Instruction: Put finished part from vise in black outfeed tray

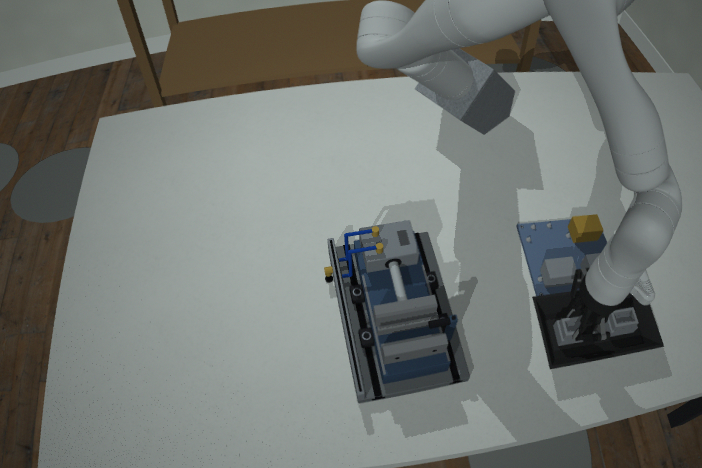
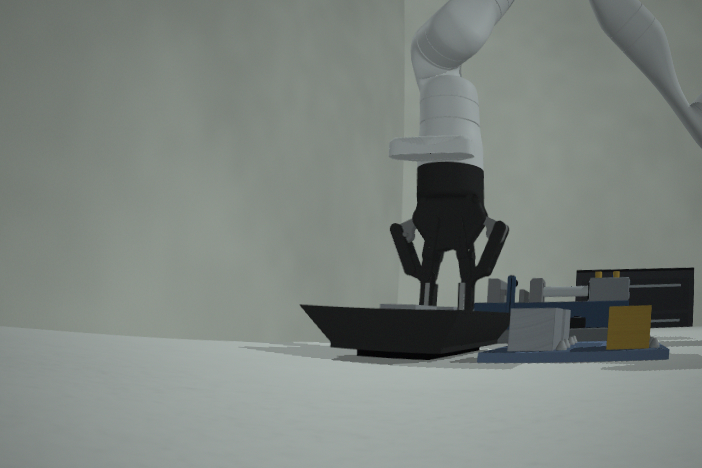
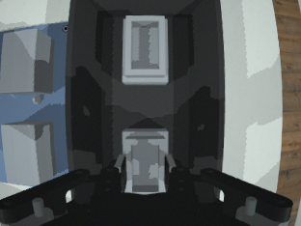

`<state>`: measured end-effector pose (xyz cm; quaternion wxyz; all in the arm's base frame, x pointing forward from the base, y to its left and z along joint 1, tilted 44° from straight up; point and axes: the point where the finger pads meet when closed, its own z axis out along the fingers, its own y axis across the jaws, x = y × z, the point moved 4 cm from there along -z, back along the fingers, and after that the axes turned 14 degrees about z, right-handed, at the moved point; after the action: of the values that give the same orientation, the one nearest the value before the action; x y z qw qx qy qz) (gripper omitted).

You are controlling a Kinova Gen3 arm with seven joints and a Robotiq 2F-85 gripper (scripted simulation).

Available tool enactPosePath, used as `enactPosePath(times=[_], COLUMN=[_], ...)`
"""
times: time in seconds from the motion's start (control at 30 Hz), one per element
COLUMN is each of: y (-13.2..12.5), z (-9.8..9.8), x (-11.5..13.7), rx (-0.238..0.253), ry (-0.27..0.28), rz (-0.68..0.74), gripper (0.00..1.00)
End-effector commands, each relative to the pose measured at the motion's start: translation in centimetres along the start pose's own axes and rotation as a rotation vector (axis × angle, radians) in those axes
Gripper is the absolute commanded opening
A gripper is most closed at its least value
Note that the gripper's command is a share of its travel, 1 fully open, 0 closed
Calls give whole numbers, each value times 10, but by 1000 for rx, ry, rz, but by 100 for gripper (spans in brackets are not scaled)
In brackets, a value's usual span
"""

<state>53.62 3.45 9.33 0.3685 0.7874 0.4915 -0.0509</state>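
- Finished part [image 3: 146, 158], a pale grey rectangular block with a darker recessed pocket in its top face, sits low inside the black outfeed tray [image 3: 206, 59], directly beneath the gripper [image 3: 146, 167]
- Gripper is clenched on the finished part, one finger on each of its two long sides; in the wrist view the block's long axis runs straight away from the gripper, pocket facing up
- Fingertips [image 2: 430, 293] in the exterior view reach below the tray's rim, so the block itself is hidden there
- Second pocketed block [image 3: 146, 49] lies ahead of the gripper in the same tray, well apart from the held one, aligned the same way; that makes two pocketed blocks in the tray
- Tray is matte black, rectangular, with walls sloping outward [image 2: 363, 325]
- Beside the tray lies a flat blue plate [image 1: 531, 242] carrying plain grey blocks [image 1: 557, 270] without pockets and a yellow box [image 1: 585, 227]
- One vise [image 1: 398, 314], grey and blue with a pale screw and blue tubing, stands well away from the gripper on the light speckled desk [image 1: 225, 248]; nothing shows between its clamping faces
- Arm links [image 1: 636, 143] are smooth, rounded, light grey; the gripper body is black
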Motion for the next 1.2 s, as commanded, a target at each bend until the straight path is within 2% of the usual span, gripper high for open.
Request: enactPosePath(times=[0.0, 0.17, 0.2, 1.17], y=[0, 0, 0, 0], z=[-1, -1, -1, -1], x=[1, 1, 1, 1], rx=[-1, -1, -1, -1], ry=[2, 2, 2, 2], rz=[0, 0, 0, 0], gripper=[0, 0, 67, 67])
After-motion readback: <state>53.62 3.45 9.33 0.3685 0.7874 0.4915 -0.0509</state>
